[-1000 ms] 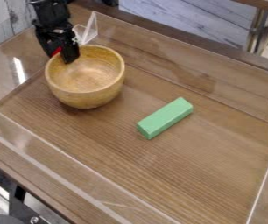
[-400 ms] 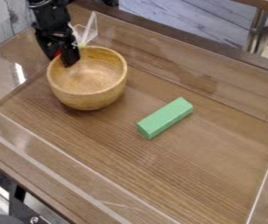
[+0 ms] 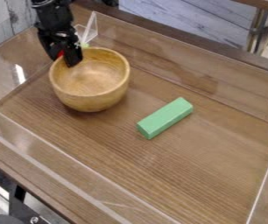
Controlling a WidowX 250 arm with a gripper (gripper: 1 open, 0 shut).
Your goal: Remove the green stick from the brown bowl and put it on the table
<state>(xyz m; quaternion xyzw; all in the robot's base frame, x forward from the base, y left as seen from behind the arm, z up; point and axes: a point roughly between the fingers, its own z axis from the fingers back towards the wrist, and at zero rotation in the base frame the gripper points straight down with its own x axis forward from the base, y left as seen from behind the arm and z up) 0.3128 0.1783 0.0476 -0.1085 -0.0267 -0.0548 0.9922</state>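
The green stick (image 3: pixel 165 117) lies flat on the table (image 3: pixel 207 166), right of the brown bowl (image 3: pixel 89 80) and clear of it. Nothing shows inside the bowl. My black gripper (image 3: pixel 61 54) points down at the bowl's far left rim, with its fingers apart and the rim between them. A small red spot (image 3: pixel 70 60) shows at one fingertip, right against the rim; I cannot tell what it is.
Clear plastic edging (image 3: pixel 8 131) runs around the tabletop, with a raised clear wall along the back (image 3: pixel 160 39). A grey floor and a table leg (image 3: pixel 258 35) lie beyond the far edge.
The gripper has edged slightly right at the bowl's rim, and the bowl has shifted a little to the right with it. The green stick has not moved.
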